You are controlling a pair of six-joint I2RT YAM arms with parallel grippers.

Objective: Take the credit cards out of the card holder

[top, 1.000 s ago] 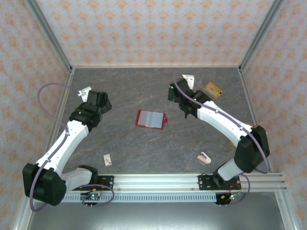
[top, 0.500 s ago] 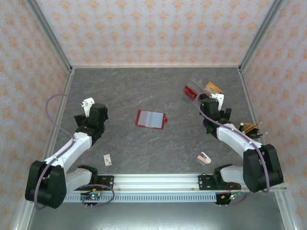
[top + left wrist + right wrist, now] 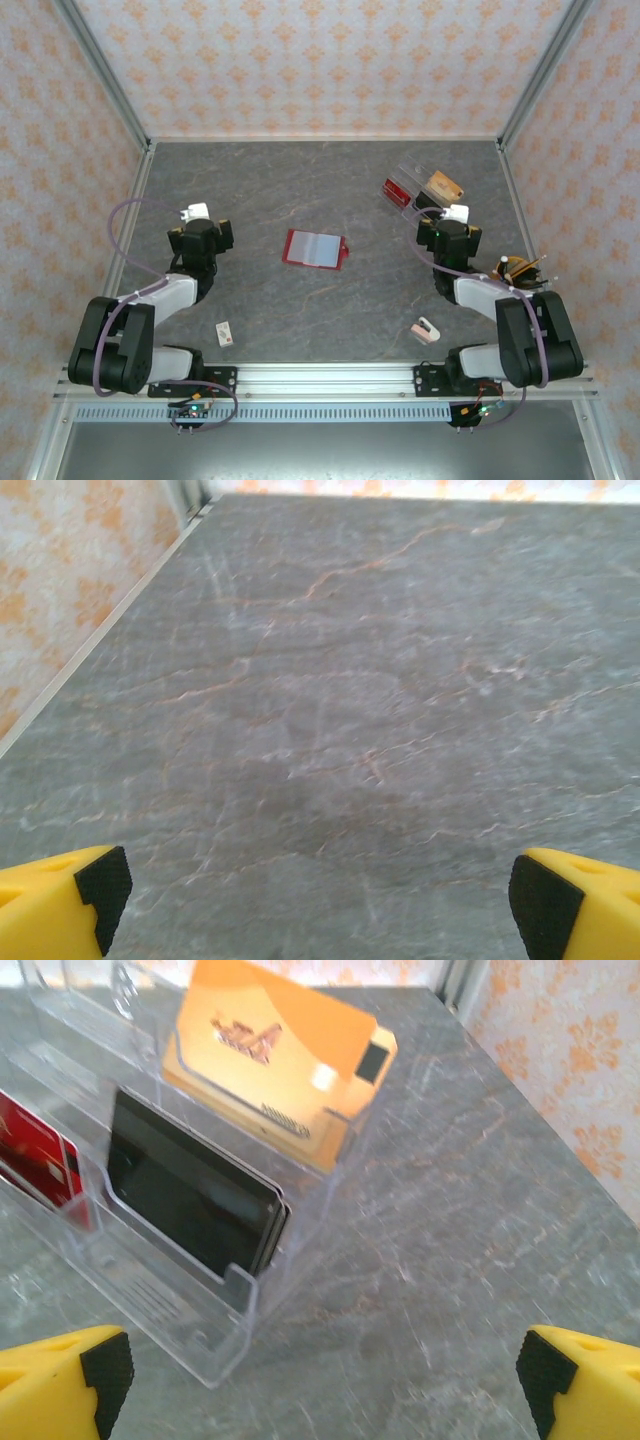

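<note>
The card holder (image 3: 315, 249), a red bifold wallet, lies open and flat at mid-table, paler pockets facing up; I cannot tell whether anything is in them. Credit cards stand in a clear tray (image 3: 415, 178) at the back right: a yellowish-tan card (image 3: 270, 1050) (image 3: 443, 185) and dark cards (image 3: 190, 1195). My right gripper (image 3: 322, 1372) (image 3: 447, 232) is open just in front of the tray, nothing between its yellow fingertips (image 3: 100, 1370). My left gripper (image 3: 322, 892) (image 3: 203, 232) is open over bare table at the left, far from the wallet.
A dark-red card (image 3: 35, 1160) stands in the tray's left slot. A tiny white card with a red mark (image 3: 225, 333) lies near left. A small pink-white item (image 3: 426, 329) lies near right. Small tools (image 3: 518, 268) sit at the right edge. Walls enclose three sides.
Both arms have folded back towards their bases. The right gripper drew away from the tray's left side to the right and nearer; the left one pulled nearer. Both stayed open.
</note>
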